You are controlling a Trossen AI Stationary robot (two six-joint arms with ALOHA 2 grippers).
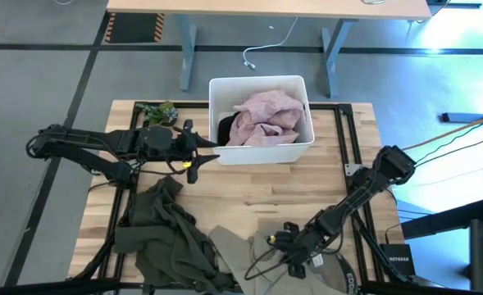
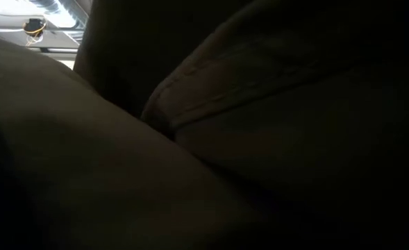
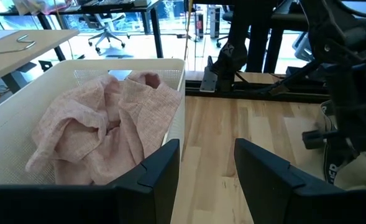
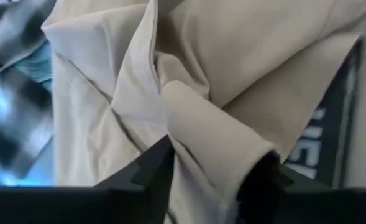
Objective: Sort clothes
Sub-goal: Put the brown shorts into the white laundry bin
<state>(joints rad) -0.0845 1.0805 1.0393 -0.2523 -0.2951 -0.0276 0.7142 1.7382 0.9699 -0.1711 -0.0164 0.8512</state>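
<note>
A white bin (image 1: 262,154) stands at the table's far middle with a pale pink garment (image 1: 266,119) and a black one (image 1: 225,129) inside. My left gripper (image 1: 202,156) is open and empty at the bin's near left corner; its wrist view (image 3: 204,177) looks along the bin wall. Olive-green garments (image 1: 171,238) lie heaped at the near left. A beige garment (image 1: 241,250) with a black lettered strap (image 4: 332,137) lies at the near edge. My right gripper (image 1: 275,240) is closing on it. My right gripper is closing on a raised fold of the beige garment (image 4: 210,155) between its two fingers, more than one layer thick. The fingers come slanting down from the table's right side. The fold stands up into the open gripper; the rest of the garment lies creased on the table below.
A small green plant-like clump (image 1: 157,111) sits at the far left, beside the bin. Bare wood (image 1: 307,192) lies between the bin and the near garments. Dark cloth (image 2: 260,139) fills the low view right in front of the camera.
</note>
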